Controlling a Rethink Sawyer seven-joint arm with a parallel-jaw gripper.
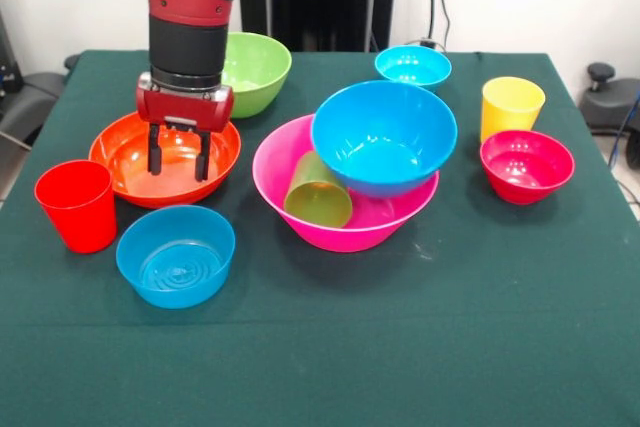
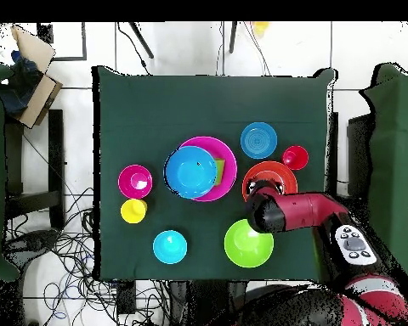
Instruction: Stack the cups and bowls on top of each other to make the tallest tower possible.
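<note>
My gripper (image 1: pixel 180 167) is open and hangs over the inside of the orange bowl (image 1: pixel 120 152), holding nothing. The biggest pink bowl (image 1: pixel 340 232) sits mid-table. The large blue bowl (image 1: pixel 384 137) rests tilted on its far rim, and the green cup (image 1: pixel 318 192) lies on its side inside the pink bowl. The red cup (image 1: pixel 77 204) and a small blue bowl (image 1: pixel 175 255) stand near the orange bowl. The lime green bowl (image 1: pixel 255 72) is behind the arm. The cyan bowl (image 1: pixel 413 65), yellow cup (image 1: pixel 511 105) and magenta-red bowl (image 1: pixel 526 165) stand on the right.
The green tablecloth (image 1: pixel 320 347) covers the whole table. In the overhead view the arm (image 2: pixel 301 210) reaches over the orange bowl (image 2: pixel 280 174), between the lime bowl (image 2: pixel 248 243) and the red cup (image 2: pixel 295 157). Cables lie on the floor around the table.
</note>
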